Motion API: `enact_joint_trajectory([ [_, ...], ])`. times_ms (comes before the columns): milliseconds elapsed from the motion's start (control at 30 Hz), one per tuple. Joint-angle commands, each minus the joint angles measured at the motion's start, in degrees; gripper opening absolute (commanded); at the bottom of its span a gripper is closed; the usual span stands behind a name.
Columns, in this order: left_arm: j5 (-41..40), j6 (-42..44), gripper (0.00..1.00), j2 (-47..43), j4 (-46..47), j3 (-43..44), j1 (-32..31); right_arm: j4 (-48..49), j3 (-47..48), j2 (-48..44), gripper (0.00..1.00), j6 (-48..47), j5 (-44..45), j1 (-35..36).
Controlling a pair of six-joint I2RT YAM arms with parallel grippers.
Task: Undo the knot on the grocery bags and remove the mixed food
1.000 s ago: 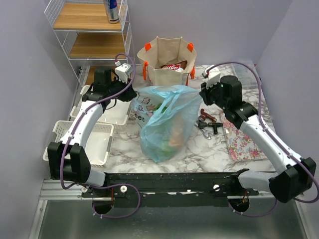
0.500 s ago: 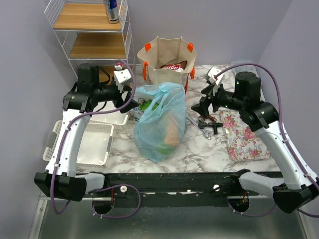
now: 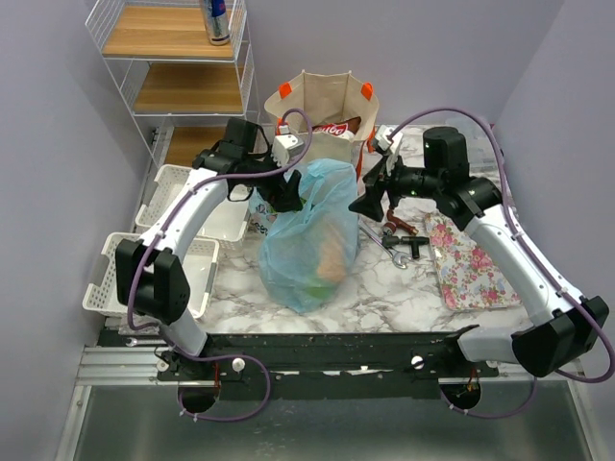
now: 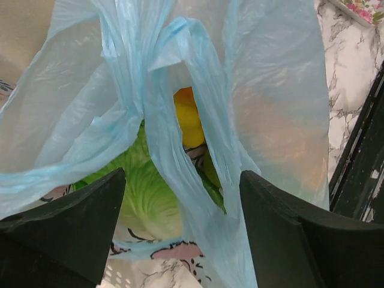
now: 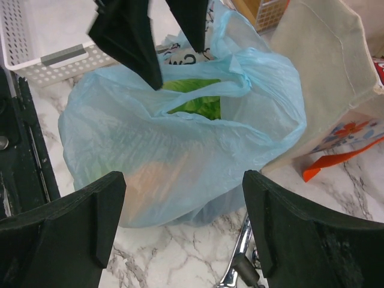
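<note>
The light-blue plastic bag stands mid-table with its mouth loose. Lettuce and a yellow fruit show through the gap. My left gripper hangs open at the bag's top left, and a strip of the bag's plastic runs between its fingers untouched. My right gripper is open at the bag's right side, high above the table, with the bag ahead of it. The beige tote stands behind with a red snack packet inside. A drink can is on the shelf.
Metal tools lie right of the bag, under the right gripper. A floral tray sits further right. White baskets stand on the left, with a wire shelf behind them.
Both grippers went from shut to open and let go of the bag, which sagged narrower. The arms swung outward, then came back in to the bag's top from either side.
</note>
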Motion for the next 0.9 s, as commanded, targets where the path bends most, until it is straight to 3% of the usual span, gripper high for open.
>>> enact_joint_trajectory([
  [0,-4.3,-6.6,0.70,4.0,0.8,3.6,-1.6,4.6,-1.3,0.7,0.86,0.3,-2.9,1.4],
  [67,-3.9,-8.1,0.51,4.4,0.3,3.9,-1.6,5.4,-1.8,0.7,0.87,-0.2,-2.8,1.7],
  [167,0.9,-7.8,0.10,1.5,0.3,3.3,-1.6,6.1,-2.2,0.7,0.87,-1.1,-2.9,1.8],
  [200,2.8,-7.3,0.00,-0.3,0.9,2.5,-1.6,6.4,-2.2,0.7,0.87,-1.2,-3.1,1.9],
  [333,11.5,-7.6,0.00,-12.0,7.4,-3.5,-1.6,8.4,-2.4,0.8,0.92,-1.8,-4.0,2.6],
  [467,14.2,-11.7,0.00,-19.5,15.2,-7.9,-1.6,10.7,-3.4,0.6,0.96,-4.1,-5.0,5.3],
  [733,16.6,-8.1,0.00,-21.1,14.2,-5.1,-1.9,15.1,-5.9,-0.5,0.99,-17.8,-4.3,12.3],
  [800,16.1,-8.8,0.00,-20.7,14.1,-3.9,-2.1,13.0,-4.5,0.7,0.95,-20.5,-5.0,13.1],
  [867,16.1,-9.3,0.00,-20.6,14.0,-3.0,-2.3,9.7,-3.3,1.9,0.73,-21.8,-5.1,13.4],
])
